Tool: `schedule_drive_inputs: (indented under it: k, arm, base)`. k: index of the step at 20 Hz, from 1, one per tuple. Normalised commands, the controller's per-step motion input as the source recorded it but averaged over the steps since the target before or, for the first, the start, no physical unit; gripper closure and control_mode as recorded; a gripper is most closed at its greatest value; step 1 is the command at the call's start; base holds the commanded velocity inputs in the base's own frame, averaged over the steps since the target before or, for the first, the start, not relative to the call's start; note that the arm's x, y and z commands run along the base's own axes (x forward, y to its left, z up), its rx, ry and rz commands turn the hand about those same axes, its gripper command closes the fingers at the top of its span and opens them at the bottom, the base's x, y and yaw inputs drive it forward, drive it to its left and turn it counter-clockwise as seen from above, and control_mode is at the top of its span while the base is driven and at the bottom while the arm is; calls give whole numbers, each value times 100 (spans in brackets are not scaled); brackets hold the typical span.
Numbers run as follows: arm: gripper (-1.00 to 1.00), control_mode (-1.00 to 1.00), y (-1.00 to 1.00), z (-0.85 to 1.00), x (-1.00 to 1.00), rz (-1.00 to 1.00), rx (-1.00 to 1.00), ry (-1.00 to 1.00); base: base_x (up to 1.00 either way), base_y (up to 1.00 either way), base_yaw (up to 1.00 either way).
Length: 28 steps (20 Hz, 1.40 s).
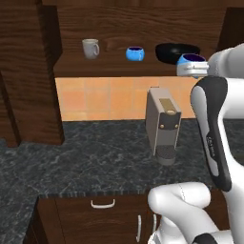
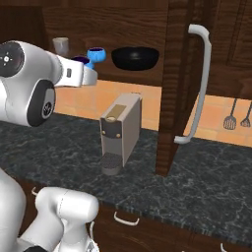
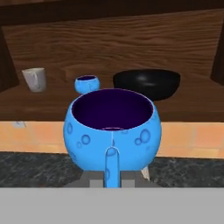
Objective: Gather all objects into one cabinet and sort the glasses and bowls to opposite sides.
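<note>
1. Brown wood is making up the cabinet (image 1: 119, 66), and its long shelf is holding three things in a row.
2. Far left on the shelf, a mug (image 1: 90, 48) is standing upright.
3. Next to the right, a small blue mug (image 1: 135, 53) is sitting on the shelf, near the first mug but not touching it.
4. Further right, a wide black bowl (image 1: 176, 51) is resting on the same shelf, beside the blue mug.
5. Right of that, and in front of the shelf, the gripper (image 3: 112, 175) is closing tight on a second blue mug (image 3: 113, 131). It is pinching the blue handle on the near side of the mug.
6. This held mug is hanging in the air, upright, with its dark inside facing up. In the left base view it is showing just in front of the black bowl's right side (image 1: 191, 60).
7. Below the shelf, a grey coffee machine (image 1: 162, 125) is standing on the dark counter (image 1: 86, 157).
</note>
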Motion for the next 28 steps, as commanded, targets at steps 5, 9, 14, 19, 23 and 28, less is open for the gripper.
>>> schedule_drive_inputs:
  k: [5, 9, 14, 19, 23, 28]
  arm:
    - [100, -100, 30, -7, 77, 10, 0, 17]
    - [100, -100, 0, -2, 94, 13, 0, 4]
    - [100, -100, 4, -5, 98, 13, 0, 0]
    - [100, -100, 18, -1, 94, 14, 0, 0]
    - [100, -100, 35, -11, 84, 10, 0, 2]
    - [100, -100, 46, -18, 55, 3, -1, 4]
  base:
    - [0, 0, 0]
    - [0, 0, 0]
    - [0, 0, 0]
    - [0, 0, 0]
    - [0, 0, 0]
    - [0, 0, 0]
